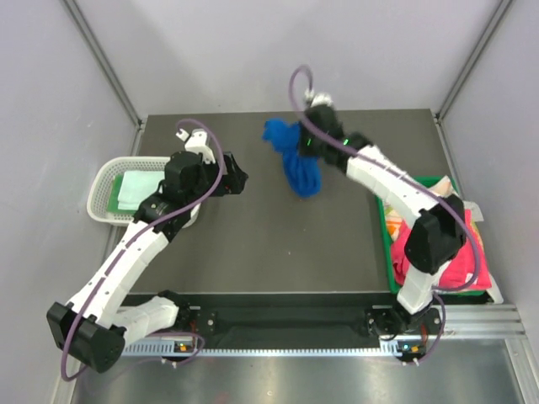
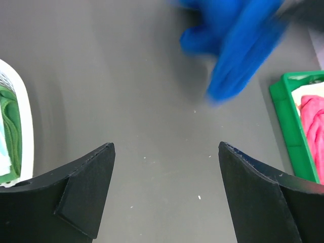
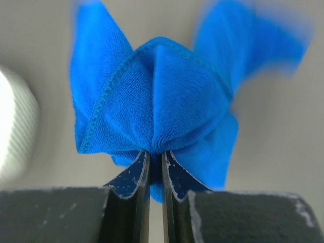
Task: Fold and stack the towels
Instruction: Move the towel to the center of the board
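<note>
My right gripper (image 1: 310,145) is shut on a royal blue towel (image 1: 296,162) and holds it bunched above the far middle of the dark table. In the right wrist view the towel (image 3: 157,106) is pinched between my closed fingertips (image 3: 154,154). It also shows blurred in the left wrist view (image 2: 238,45). My left gripper (image 1: 238,179) is open and empty over the table, left of the blue towel; its fingers (image 2: 86,187) stand wide apart. Green and pale folded towels (image 1: 130,189) lie in the white basket. A pink towel (image 1: 455,269) lies in the green bin.
The white mesh basket (image 1: 101,189) stands at the table's left edge, also seen in the left wrist view (image 2: 23,126). The green plastic bin (image 1: 389,252) stands at the right edge, also seen in the left wrist view (image 2: 286,116). Grey walls close in the table.
</note>
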Controlling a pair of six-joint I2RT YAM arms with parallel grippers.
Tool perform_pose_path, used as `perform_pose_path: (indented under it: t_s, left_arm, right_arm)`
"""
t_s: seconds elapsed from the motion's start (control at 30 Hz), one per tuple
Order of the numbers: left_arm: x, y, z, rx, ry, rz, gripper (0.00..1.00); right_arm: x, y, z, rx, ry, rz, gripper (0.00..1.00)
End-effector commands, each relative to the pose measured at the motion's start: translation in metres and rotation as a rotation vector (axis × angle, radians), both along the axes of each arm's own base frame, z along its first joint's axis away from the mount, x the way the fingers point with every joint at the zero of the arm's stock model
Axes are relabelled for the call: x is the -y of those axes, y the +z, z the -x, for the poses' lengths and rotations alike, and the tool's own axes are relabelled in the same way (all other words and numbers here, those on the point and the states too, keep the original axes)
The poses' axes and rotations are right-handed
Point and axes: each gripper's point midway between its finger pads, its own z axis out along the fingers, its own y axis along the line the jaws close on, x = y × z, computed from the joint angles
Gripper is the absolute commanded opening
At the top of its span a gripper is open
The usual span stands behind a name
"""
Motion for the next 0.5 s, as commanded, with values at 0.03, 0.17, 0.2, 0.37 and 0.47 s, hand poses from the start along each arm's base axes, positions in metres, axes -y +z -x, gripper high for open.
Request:
perform_pose_path:
  t_s: [0.03,0.17,0.2,0.37,0.47]
  left_arm:
    - [0.0,0.011,-0.002,0.025,0.024,0.058,0.88]
    - [0.01,-0.013,-0.006,-0.039,0.003,0.075,0.87]
    - [0.012,-0.017,-0.008,-0.042,0.002,0.083,0.86]
    - [0.019,-0.063,-0.025,-0.126,0.033,0.083,0.86]
    - [0.025,-0.1,-0.037,-0.201,0.066,0.084,0.86]
  right_arm:
    - [-0.058,-0.078,0.072,-0.069,0.149,-0.031,0.0]
    - [-0.083,-0.145,0.16,-0.164,0.233,-0.012,0.0]
    - [-0.085,-0.168,0.194,-0.191,0.267,0.034,0.0]
    - [-0.086,-0.181,0.289,-0.208,0.382,0.004,0.01]
    - [-0.081,-0.179,0.324,-0.222,0.43,0.005,0.15]
